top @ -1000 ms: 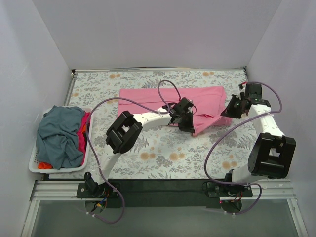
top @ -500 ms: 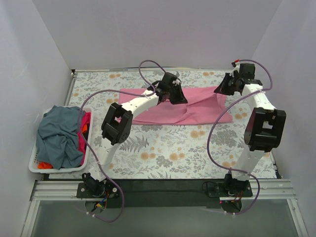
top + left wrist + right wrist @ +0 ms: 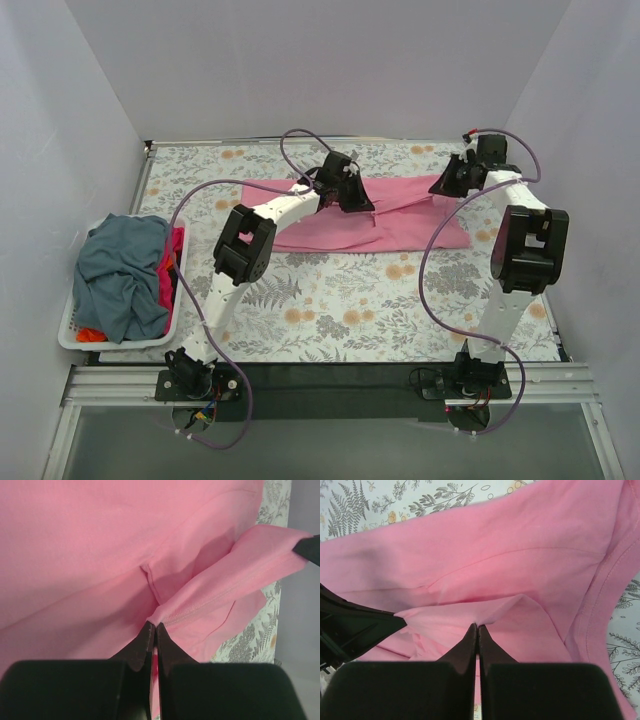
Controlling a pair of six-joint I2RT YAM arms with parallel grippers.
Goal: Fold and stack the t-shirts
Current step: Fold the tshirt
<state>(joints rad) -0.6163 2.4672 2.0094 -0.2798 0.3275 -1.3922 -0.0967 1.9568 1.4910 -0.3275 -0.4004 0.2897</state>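
Observation:
A bright pink t-shirt (image 3: 340, 228) lies spread across the back middle of the table. My left gripper (image 3: 358, 197) is shut on a hem edge of the pink shirt (image 3: 200, 605) and holds it over the shirt's upper middle. My right gripper (image 3: 447, 185) is shut on another edge of the pink shirt (image 3: 485, 560) at its upper right corner. A strip of cloth is stretched between the two grippers. A slate blue-grey shirt (image 3: 120, 272) lies piled on a red one (image 3: 166, 275) in the basket at the left.
A white plastic laundry basket (image 3: 70, 335) sits at the left edge of the floral-print table (image 3: 350, 310). White walls close in the back and both sides. Purple cables loop over both arms.
Both grippers have carried the held part of the pink shirt from its near side back over the shirt, short of its far edge. In the last half second they moved only slightly.

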